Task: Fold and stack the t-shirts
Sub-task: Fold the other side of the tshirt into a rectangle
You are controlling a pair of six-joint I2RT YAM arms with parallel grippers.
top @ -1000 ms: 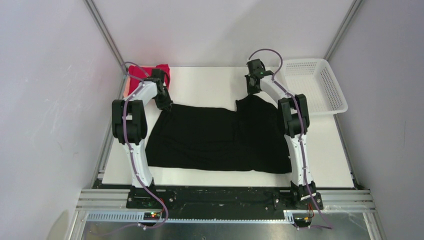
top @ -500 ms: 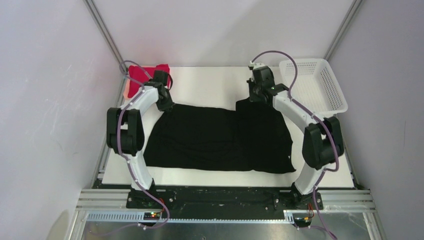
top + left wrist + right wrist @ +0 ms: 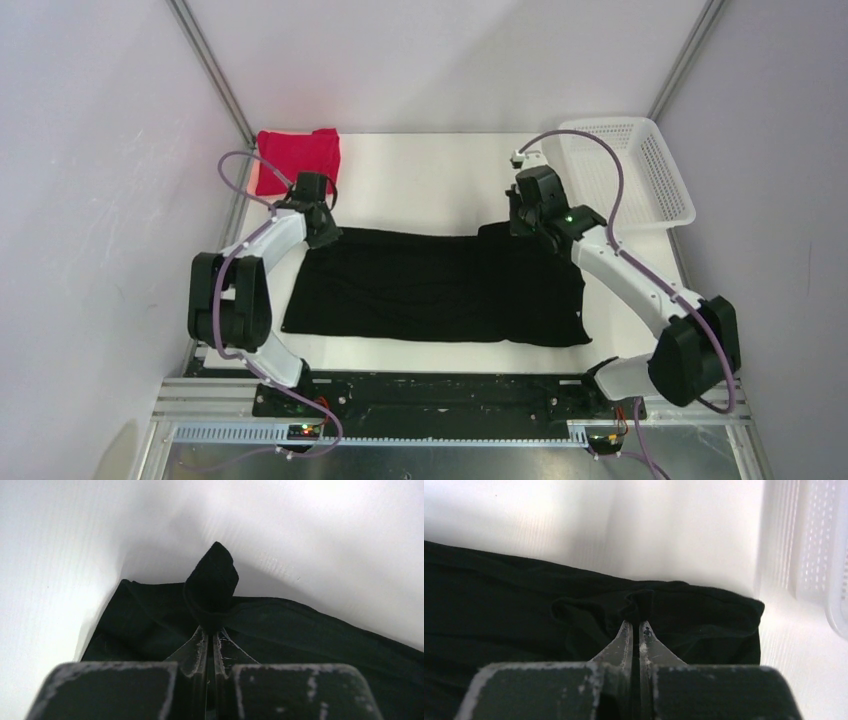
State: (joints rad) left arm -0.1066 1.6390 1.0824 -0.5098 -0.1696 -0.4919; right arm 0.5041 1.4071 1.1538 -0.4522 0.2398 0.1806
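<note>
Shirts on a white table point(image 3: 420, 185): the black shirt point(image 3: 440, 290) lies spread flat across the middle in a wide band from left to right, its near edge close to the arm bases. The left gripper point(image 3: 323, 233) sits low at the shirt's far left corner, jaws pinched almost together on a tuft of the black cloth. In the left wrist view, that tuft stands up in a small peak past the fingertips. The right gripper point(image 3: 520, 226) is raised over the far edge near the right corner, jaws closed tight on a small fold of the same cloth. In the right wrist view, the fold puckers just ahead of the tips. Both arms bow outward, the left elbow over the table's left edge and the right elbow near its near right corner. The red shirt point(image 3: 298, 157) lies in a compact square at the far left corner, apart from the black shirt and just beyond the left gripper. A white mesh basket point(image 3: 640, 165) stands at the far right corner, near the right gripper and well apart from the red shirt.
</note>
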